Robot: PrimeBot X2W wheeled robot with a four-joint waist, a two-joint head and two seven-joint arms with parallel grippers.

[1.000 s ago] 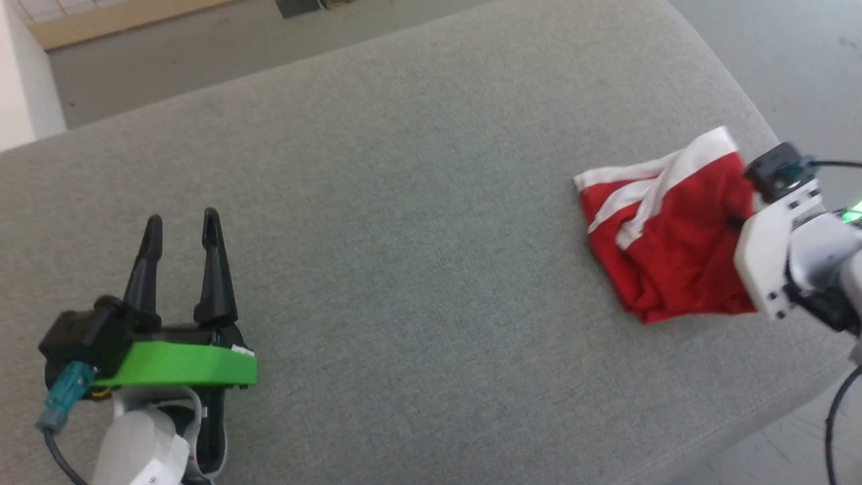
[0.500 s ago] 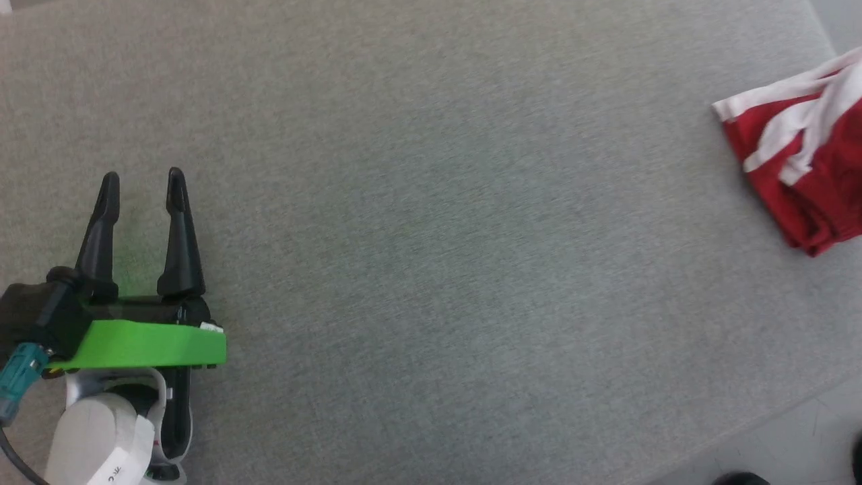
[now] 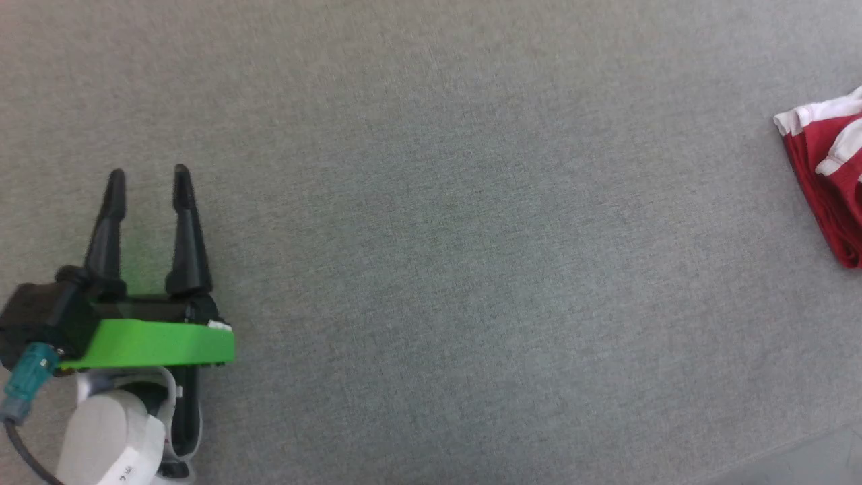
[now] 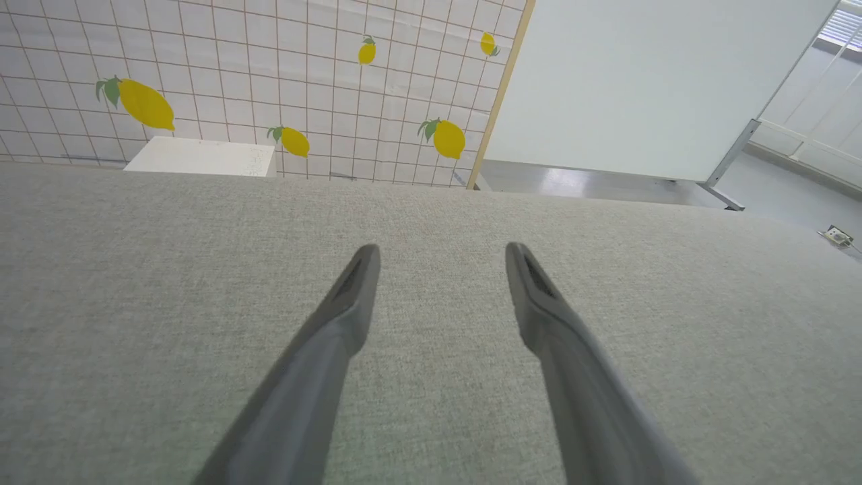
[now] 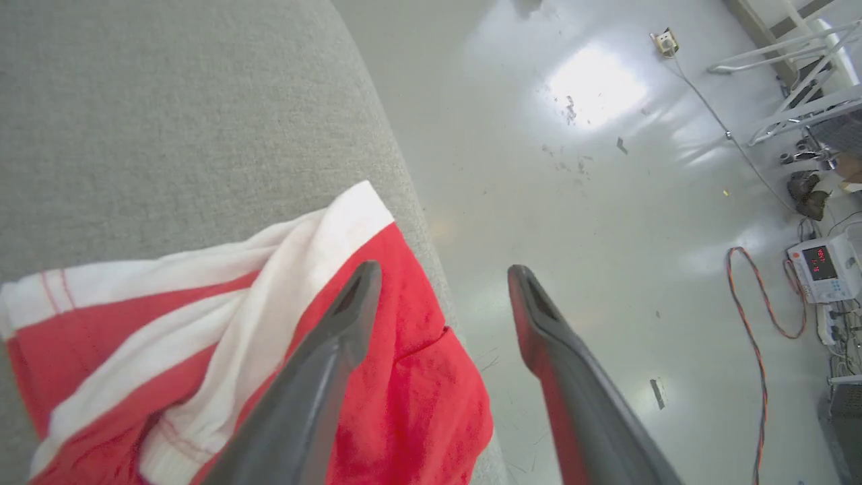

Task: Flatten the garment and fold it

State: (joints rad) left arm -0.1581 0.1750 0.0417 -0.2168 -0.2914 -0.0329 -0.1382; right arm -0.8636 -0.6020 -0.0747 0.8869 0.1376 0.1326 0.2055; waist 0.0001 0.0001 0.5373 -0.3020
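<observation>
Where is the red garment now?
The garment lies at the head view's right edge, on the rim of the grey surface beside the floor; the right claw hovers by it.

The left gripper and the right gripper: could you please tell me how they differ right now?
The left gripper points across bare grey upholstery; the right gripper hangs at its edge, one finger over the red shorts, the other over the floor. The left gripper faces a lemon-patterned wall; the right gripper faces that floor. Both are open and hold nothing.
</observation>
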